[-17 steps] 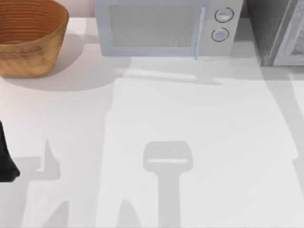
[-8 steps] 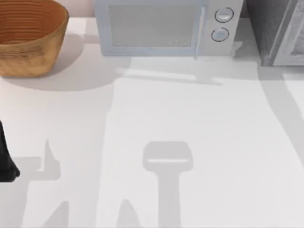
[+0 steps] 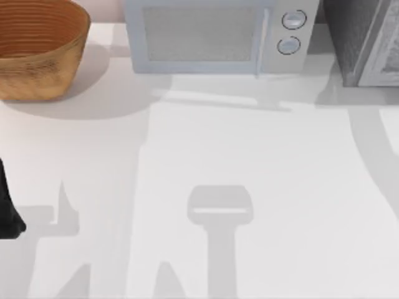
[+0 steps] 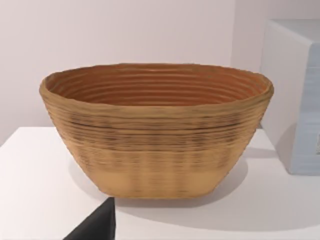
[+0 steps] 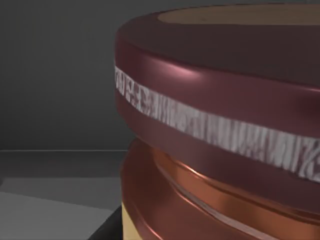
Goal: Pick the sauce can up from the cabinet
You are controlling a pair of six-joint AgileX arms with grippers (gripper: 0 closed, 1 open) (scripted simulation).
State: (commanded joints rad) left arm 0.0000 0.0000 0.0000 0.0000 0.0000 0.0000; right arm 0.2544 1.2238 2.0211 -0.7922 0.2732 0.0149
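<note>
Left arm (image 3: 7, 208): parked at the table's left edge, a dark shape low on that side. Its wrist view faces the woven basket (image 4: 156, 129), which stands on the white table (image 3: 262, 156) at the back left; the basket's inside looks bare as far as the rim allows. Cannot tell whether the left gripper's fingers are spread or closed.

Centre back: white microwave (image 3: 215, 37) with two round knobs, door closed, just beside the basket's side of the table and not involved.

Back right: dark grey speckled cabinet (image 3: 358, 37) with its pale framed door, at the table's right rear corner.

Right wrist view: the sauce can (image 5: 220, 130) sits very near the camera against a dark grey interior, which I take to be the inside of the cabinet. Maroon upper band, pale printed stripe, coppery ring and tan label below. Right gripper's finger state cannot be told.

Step in hand, as I judge it: final approach or grasp of the can inside the cabinet. Next move calls for a firm closure around the can body, then a straight withdrawal.

Obstacles: cabinet walls and door frame; the microwave is near the exit path.
</note>
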